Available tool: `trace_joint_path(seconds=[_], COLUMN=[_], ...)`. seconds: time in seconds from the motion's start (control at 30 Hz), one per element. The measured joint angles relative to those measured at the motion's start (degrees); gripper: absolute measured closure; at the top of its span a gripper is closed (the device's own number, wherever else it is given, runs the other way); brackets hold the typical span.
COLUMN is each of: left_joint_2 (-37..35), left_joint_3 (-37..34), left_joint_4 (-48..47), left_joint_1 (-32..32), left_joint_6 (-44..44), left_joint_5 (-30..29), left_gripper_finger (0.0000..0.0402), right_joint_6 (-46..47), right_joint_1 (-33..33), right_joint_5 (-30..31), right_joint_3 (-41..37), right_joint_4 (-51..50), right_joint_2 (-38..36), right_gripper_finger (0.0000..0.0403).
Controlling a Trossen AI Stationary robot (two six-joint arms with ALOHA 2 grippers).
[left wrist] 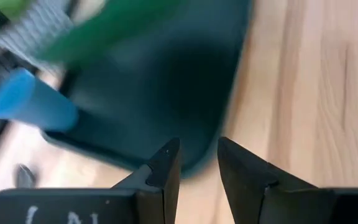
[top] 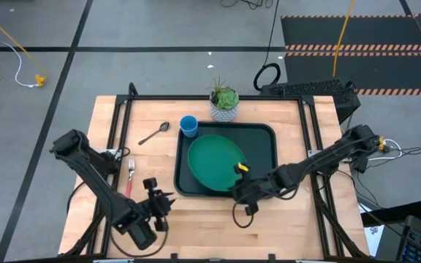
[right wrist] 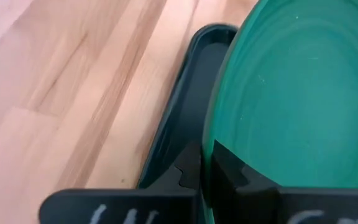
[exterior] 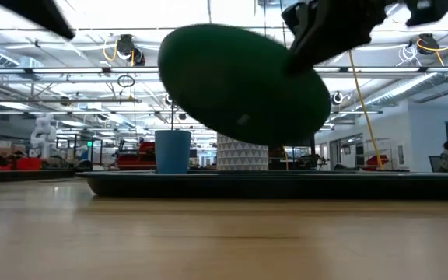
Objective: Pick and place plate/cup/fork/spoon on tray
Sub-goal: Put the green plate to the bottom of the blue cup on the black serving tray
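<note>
The green plate (top: 214, 162) hangs tilted above the dark tray (top: 265, 139); in the low view the plate (exterior: 243, 85) is clear of the tray (exterior: 286, 185). My right gripper (top: 241, 175) is shut on the plate's near right rim. The blue cup (top: 188, 126) stands upright at the tray's far left corner; whether on it or just beyond it, I cannot tell. The silver spoon (top: 153, 134) lies on the table left of the cup. The red-handled fork (top: 130, 179) lies left of the tray. My left gripper (top: 165, 199) is open and empty by the tray's near left corner (left wrist: 197, 149). My right gripper pinches the plate's rim (right wrist: 211, 146) between its two fingers, one on the upper face and one (right wrist: 188, 171) on the underside. The fingers come from the table's near right side. The plate is lifted clear of the tray and tilted.
A potted green plant in a white patterned pot (top: 224, 102) stands at the table's far edge, just beyond the tray. Bare wood lies right of the tray and along the near edge (top: 298, 219).
</note>
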Motion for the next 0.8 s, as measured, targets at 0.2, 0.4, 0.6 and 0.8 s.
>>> trace_joint_path(seconds=[0.2,0.4,0.6,0.8], left_joint_2=[-0.98,-0.98,-0.98,-1.00], left_joint_3=[0.04,0.04,0.07,0.09], left_joint_4=[0.23,0.27,0.31,0.41], left_joint_1=[-0.36,0.37,0.38,0.40], left_joint_6=[3.19,3.73,3.33,3.30], left_joint_5=[-4.95,-5.19,-5.21,-5.23], left_gripper_finger=[0.0291,0.0291,0.0291,0.0291], right_joint_6=[-1.87,-3.09,-3.96,-4.06], right_joint_1=[-1.41,-2.39,-2.30,-2.58], right_joint_5=[-0.10,-0.10,-0.20,-1.62], right_joint_3=[-0.02,-0.02,-0.02,-0.02], right_joint_4=[0.04,-0.77,-1.28,-1.63], right_joint_2=[3.65,7.41,8.32,8.30], right_gripper_finger=[0.0403,0.0403,0.0403,0.0403])
